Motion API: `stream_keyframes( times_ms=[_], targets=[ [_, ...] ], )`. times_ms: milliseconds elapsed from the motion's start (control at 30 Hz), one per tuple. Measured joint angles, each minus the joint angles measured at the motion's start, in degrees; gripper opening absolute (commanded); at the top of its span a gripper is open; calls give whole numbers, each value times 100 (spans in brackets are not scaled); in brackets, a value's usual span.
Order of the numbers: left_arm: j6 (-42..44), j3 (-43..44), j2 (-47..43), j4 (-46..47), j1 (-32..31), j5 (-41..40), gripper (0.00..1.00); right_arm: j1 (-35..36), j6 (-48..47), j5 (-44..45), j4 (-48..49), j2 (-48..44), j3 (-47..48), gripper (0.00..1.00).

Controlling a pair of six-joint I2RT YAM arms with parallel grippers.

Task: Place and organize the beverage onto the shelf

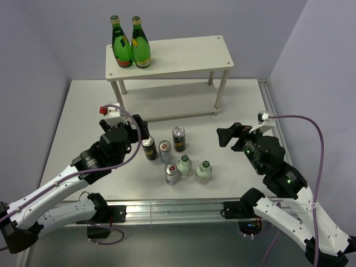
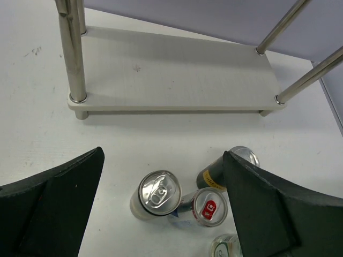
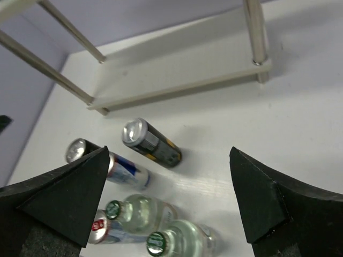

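Drinks (image 1: pixel 166 151) stand clustered on your worktop (image 1: pixel 83 111), at 6 o'clock from the shelf (image 1: pixel 183 53); their labels are unreadable. Your left pincer (image 1: pixel 142 130) and right pincer (image 1: pixel 227 135) both gape, released.

The top camera sits up high behind both arm bases, tilted down and forward, so you get the whole table (image 1: pixel 83 111), the shelf (image 1: pixel 183 53) at the far end and the drinks (image 1: pixel 165 151) in one shot. Left wrist cam rides low and close, peering out through the left gripper (image 2: pixel 163 155) at the shelf's lower board (image 2: pixel 171 69). Right wrist cam does the same through the right gripper (image 3: pixel 169 150), angled in from the other side. All three catch the drinks and that lower board.
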Motion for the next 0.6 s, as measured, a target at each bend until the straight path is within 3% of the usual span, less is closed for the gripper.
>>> stream_keyframes(
  times_ms=[200, 400, 600],
  targets=[
    [219, -190, -323, 31, -50, 175, 99, 284, 7, 341, -439, -271, -247, 100],
    [275, -186, 81, 48, -264, 649, 97, 861, 57, 693, -448, -264, -413, 100],
    [570, -398, 229, 629, -1117, 975, 98, 1733, 251, 1340, -573, -264, -686, 100]
  ],
)
